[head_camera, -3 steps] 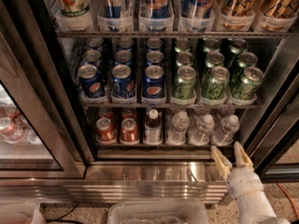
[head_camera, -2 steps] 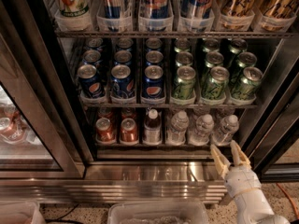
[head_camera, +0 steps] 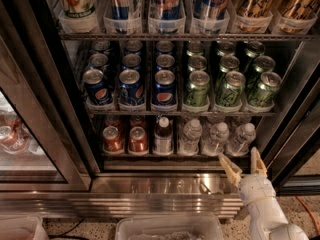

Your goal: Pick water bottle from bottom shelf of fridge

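Bottle: small clear crinkly plastic water bottle with a white cap (head_camera: 242, 139), upright at the table's front right corner, rightmost of three alike.
Table: lowest wire shelf with clear lane trays (head_camera: 165, 157).
Tool: pale two-finger tool (head_camera: 238, 158), spread wide and empty, just below the table's front edge.
Handling: probably light, thin-walled and yielding, so squeeze gently at mid-body.

Fridge (head_camera: 60, 109) frame dark, base shiny steel. Bottom shelf (head_camera: 175, 156), centre frame: cans (head_camera: 114, 139) red-orange; labelled bottle (head_camera: 163, 136) dark, white cap; water bottles (head_camera: 216, 139) clear, white caps. Rack above: blue cans (head_camera: 131, 86) left, green cans (head_camera: 196, 88) right. Gripper (head_camera: 245, 165), lower right: cream-white, tan fingers spread. Floor (head_camera: 90, 229) speckled beige.
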Available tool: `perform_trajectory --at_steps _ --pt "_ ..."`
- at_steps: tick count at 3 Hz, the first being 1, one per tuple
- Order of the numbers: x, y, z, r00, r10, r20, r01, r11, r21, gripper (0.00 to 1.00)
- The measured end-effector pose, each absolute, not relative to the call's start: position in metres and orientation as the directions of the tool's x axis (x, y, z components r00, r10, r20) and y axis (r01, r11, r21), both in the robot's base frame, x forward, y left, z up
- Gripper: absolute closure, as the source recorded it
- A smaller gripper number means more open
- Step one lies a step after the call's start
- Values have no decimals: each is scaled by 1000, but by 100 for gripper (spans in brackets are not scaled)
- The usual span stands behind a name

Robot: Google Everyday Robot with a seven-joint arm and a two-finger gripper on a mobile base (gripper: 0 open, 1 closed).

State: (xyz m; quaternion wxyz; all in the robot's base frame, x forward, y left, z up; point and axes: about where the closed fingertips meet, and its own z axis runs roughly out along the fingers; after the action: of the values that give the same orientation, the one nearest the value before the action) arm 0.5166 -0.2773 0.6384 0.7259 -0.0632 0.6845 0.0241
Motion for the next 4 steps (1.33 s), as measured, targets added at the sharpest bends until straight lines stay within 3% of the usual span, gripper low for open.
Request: perform_trajectory --at_steps 2,4 --pt "537 -294 634 72 -37 -997 -53 998 -41 33" --pt "577 -303 631 83 -48 -995 -20 999 -50 32"
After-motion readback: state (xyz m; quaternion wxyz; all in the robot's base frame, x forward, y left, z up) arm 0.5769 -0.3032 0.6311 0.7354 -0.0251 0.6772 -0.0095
